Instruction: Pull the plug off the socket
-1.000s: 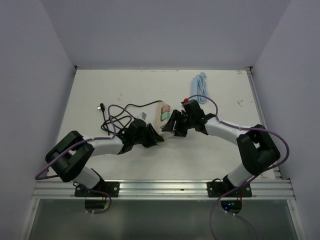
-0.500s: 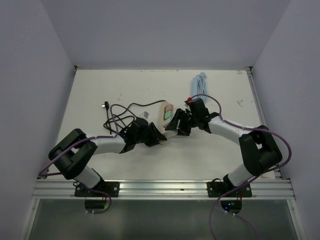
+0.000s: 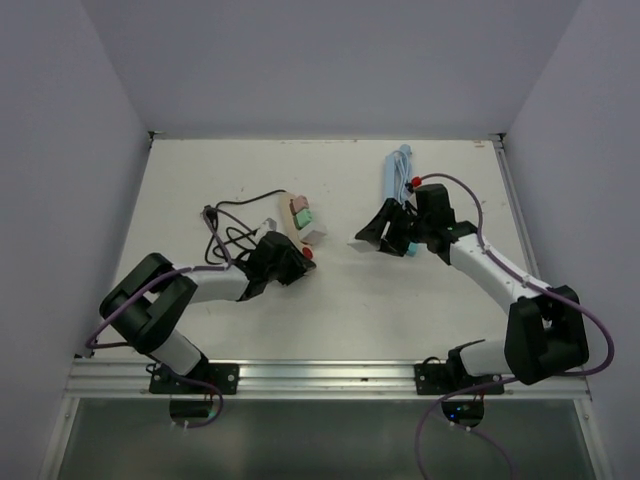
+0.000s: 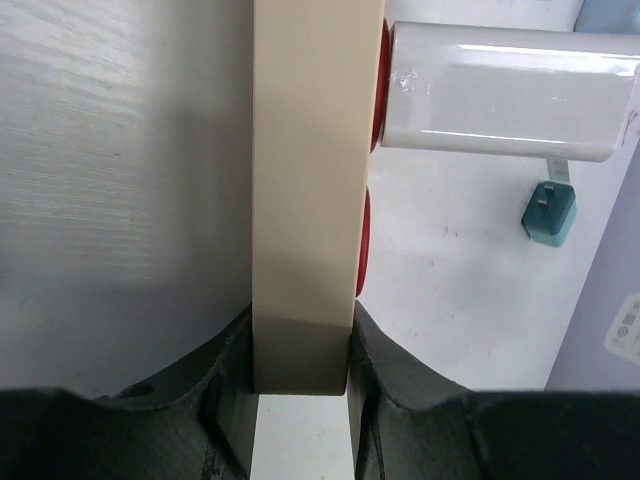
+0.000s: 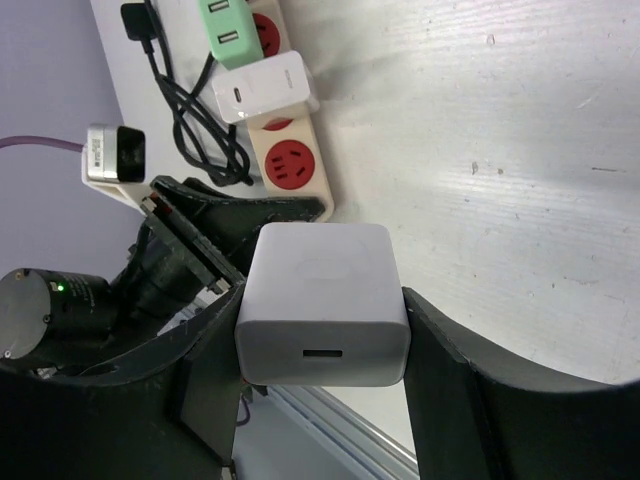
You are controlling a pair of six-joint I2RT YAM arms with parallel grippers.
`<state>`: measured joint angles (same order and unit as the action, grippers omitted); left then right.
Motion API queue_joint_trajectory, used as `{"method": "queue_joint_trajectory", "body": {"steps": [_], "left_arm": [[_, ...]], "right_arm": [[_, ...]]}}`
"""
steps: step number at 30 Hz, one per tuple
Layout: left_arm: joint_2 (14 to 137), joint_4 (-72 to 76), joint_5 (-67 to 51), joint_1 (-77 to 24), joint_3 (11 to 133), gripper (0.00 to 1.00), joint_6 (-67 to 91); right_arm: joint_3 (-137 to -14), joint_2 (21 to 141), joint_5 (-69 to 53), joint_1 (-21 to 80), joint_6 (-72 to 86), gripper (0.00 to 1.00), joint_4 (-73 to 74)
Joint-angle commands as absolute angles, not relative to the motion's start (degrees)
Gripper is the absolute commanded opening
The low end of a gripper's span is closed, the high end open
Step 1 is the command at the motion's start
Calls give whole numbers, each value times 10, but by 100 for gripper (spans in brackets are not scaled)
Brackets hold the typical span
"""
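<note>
Right gripper [image 3: 372, 232] is clamped on the white plug [image 5: 322, 290], held over the worktop [image 3: 400, 300], well apart from the beige power strip [image 4: 305, 180]. Left gripper [image 4: 300, 380] pinches the strip's end. A white adapter [image 5: 265, 88] and a green adapter [image 5: 232, 32] sit in the strip. A teal plug [image 4: 549, 213] lies loose. The label [image 4: 625, 325] is too blurred to read.

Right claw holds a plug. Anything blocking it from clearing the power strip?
Nothing visible. The white plug, shut in the right claw, is already apart from the power strip, with only bare table between them. The left claw grips the strip's end.
</note>
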<state>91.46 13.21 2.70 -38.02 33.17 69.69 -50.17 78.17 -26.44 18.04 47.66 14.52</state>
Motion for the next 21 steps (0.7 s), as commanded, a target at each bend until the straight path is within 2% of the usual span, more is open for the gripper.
{"method": "queue_joint_trajectory", "body": {"steps": [1,13,21], "left_arm": [[956,-106,136,-373,279,0,682],[839,-13,90,-372,251,0,623],[816,27,35,-362,237,0,611]], "right_arm": [[-512,787,-286,188,456,0,147],[-524,801,-131,188,356,0,145],[-564,878,-28,192,287,1,84]]}}
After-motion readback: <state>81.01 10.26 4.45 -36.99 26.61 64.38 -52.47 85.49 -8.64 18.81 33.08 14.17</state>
